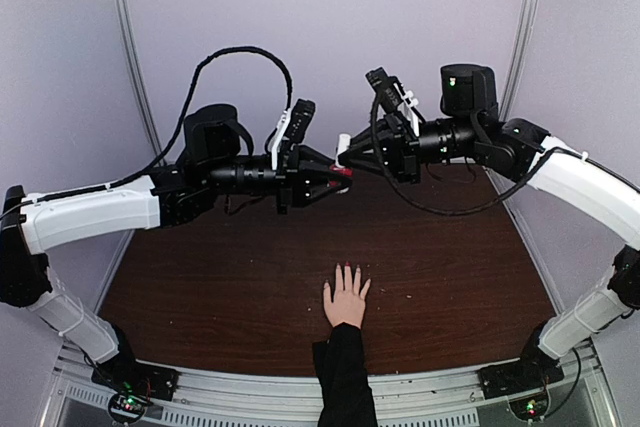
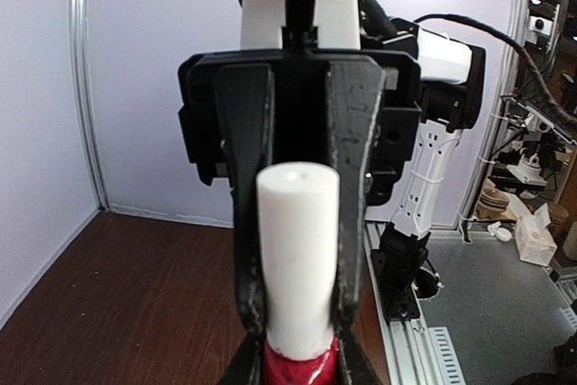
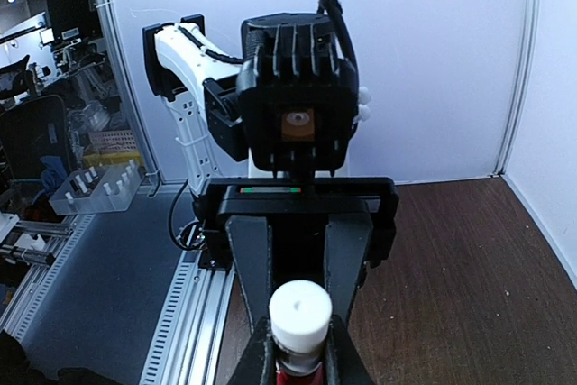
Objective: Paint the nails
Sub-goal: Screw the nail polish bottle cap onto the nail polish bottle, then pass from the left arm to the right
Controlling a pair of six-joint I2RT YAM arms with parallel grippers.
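Left gripper (image 1: 338, 173): I clamp the red polish bottle (image 2: 302, 371), partly open around it.
Right gripper (image 1: 347, 150): I pinch its white cap (image 2: 297, 254).
Nails (image 1: 347, 269): on the hand (image 1: 346, 299) resting on the table (image 1: 200, 277), well below.
Technique: I twist along the cap's axis, with the bottle steady.

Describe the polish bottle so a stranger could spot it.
Look in mid-air above the brown table's far half. Pinched there between the left gripper and right gripper is the bottle: small, red-bodied, with a tall white cap.
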